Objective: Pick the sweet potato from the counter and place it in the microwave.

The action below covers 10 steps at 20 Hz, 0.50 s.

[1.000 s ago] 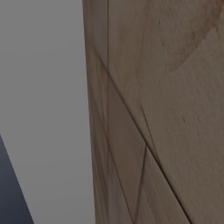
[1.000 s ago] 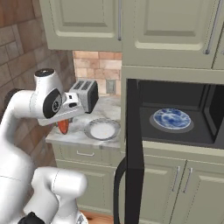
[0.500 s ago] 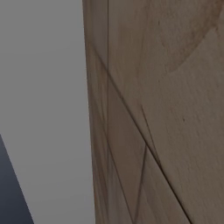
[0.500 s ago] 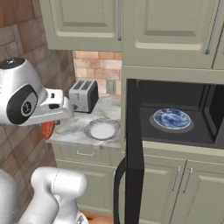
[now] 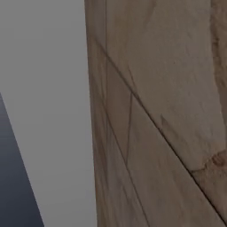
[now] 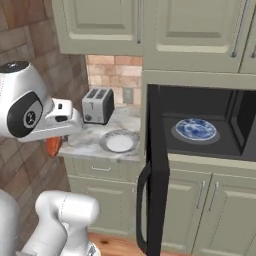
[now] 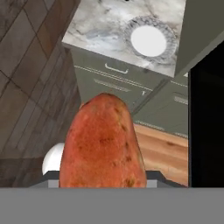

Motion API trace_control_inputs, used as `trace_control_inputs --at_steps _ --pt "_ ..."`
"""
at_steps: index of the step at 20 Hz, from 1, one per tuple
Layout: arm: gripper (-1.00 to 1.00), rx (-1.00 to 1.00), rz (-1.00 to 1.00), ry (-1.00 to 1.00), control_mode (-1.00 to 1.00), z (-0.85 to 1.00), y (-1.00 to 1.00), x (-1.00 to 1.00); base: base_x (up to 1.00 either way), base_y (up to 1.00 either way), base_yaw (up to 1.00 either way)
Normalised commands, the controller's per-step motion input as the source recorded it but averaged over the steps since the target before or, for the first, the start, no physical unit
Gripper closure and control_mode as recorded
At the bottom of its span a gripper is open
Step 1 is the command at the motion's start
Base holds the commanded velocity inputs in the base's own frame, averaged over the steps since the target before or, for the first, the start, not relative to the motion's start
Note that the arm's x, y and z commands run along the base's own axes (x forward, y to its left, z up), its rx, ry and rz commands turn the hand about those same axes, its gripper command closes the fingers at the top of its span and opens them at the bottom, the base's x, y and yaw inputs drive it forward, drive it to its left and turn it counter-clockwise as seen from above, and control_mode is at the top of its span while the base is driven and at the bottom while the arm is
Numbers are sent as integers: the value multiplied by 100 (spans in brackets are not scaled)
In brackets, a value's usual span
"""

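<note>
Hand view gives us the small orange-red oblong sweet potato (image 7: 103,142) rising straight up from the bottom edge. We read the jaws as closed on it, low on its body, with its tapered end pointing away along the hand's axis. Beyond it lies the corner of the grey-white veined marble counter (image 7: 98,28) with a round white plate (image 7: 148,40) on it, the sage-beige drawer fronts (image 7: 111,81) below, and a strip of wooden floor (image 7: 164,146). So the tuber is off the counter and carried in the air, out past the counter's end.

From the right base view we see the same orange tuber (image 6: 53,145) peeking below the white hand, beside the brick wall (image 6: 25,165) and at about counter height. We judge it is held out there because the lift has cleared the slab and the swing toward the target is not yet made.

That target, the large black built-in microwave (image 6: 200,125), stands well apart to the right, its tall black door (image 6: 154,170) swung wide open toward us and a blue-patterned plate (image 6: 195,129) lying in the cavity. A silver two-slot toaster (image 6: 98,105) sits at the back of the counter. The open door stands between hand and cavity, so we expect the carry must go around or over its edge.
</note>
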Motion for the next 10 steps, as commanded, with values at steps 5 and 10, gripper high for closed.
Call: trace_control_inputs --at_steps 5,10 --pt "100 0 0 0 100 0 0 0 -100 10 -25" --pt "100 0 0 0 100 0 0 0 -100 0 -27"
